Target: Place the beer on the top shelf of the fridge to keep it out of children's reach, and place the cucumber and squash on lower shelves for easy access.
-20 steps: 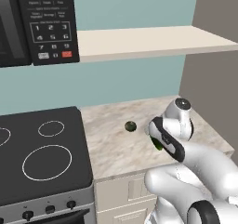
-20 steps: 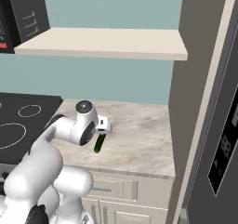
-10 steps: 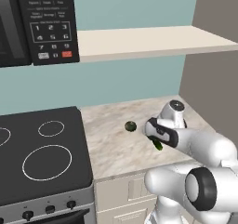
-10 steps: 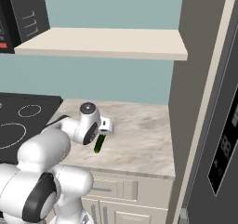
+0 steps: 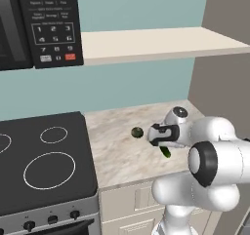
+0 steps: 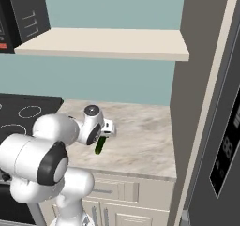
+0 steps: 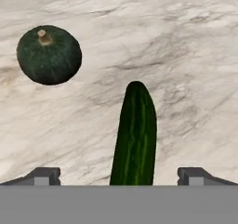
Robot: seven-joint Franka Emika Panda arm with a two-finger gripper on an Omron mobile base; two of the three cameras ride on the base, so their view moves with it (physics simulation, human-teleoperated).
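Hand view: our two-finger gripper (image 7: 118,174) spread wide, empty, straddling long slender dark green cucumber (image 7: 135,135) on marble counter (image 7: 186,56). Cucumber's long axis runs straight away from us, between fingertips. Our fingers close across that axis. Round olive squash (image 7: 49,54) near, apart.

The surface (image 7: 186,56) looks like polished marble, pale with grey veins. The cucumber (image 7: 135,135) has smooth, slightly glossy dark green skin with faint lighter streaks. The squash (image 7: 49,55) has a duller, finely mottled rind and a tan stem spot.
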